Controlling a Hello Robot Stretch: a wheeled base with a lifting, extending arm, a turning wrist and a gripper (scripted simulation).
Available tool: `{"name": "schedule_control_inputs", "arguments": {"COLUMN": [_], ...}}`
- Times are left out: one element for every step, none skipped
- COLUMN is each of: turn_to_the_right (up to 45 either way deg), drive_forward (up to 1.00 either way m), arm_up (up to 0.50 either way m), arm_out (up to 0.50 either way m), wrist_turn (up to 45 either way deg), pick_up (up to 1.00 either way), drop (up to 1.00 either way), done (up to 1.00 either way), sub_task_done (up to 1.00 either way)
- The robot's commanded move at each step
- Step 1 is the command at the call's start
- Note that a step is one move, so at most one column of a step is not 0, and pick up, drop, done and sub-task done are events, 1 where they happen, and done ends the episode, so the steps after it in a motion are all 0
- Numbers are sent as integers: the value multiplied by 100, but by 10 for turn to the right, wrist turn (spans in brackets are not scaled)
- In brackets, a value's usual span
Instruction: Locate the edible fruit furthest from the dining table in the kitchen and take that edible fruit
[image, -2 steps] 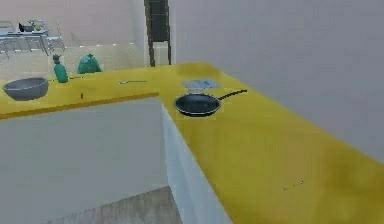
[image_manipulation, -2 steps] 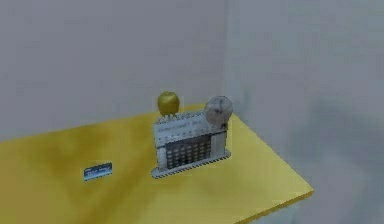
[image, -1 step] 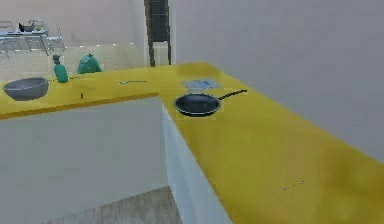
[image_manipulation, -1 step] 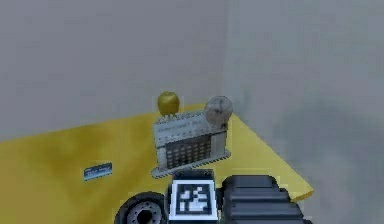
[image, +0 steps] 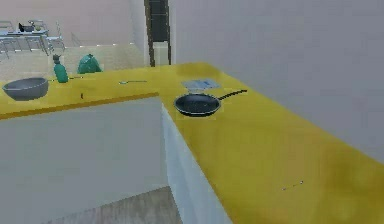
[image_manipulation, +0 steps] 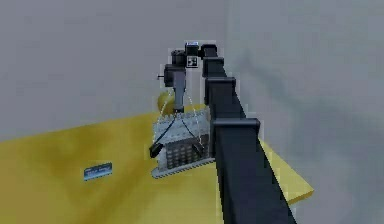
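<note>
fruit: the fruit is the round yellow blob just behind the claw. the claw (image_manipulation: 178, 100) hangs at the end of the dark arm (image_manipulation: 235, 140). i cannot tell if it holds anything. a grey wire thing (image_manipulation: 180, 148) sits by it on the yellow counter (image_manipulation: 60, 150), with a small blue card (image_manipulation: 97, 171) near. farther off stand a black pan (image: 197, 104), a grey bowl (image: 25, 88) and a green bottle (image: 60, 70).
</note>
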Motion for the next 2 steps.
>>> {"name": "schedule_control_inputs", "arguments": {"turn_to_the_right": [0, 0], "drive_forward": [0, 0], "arm_up": [0, 0], "arm_out": [0, 0], "wrist_turn": [450, 450], "pick_up": [0, 0], "drop": [0, 0], "done": [0, 0], "sub_task_done": [0, 0]}}
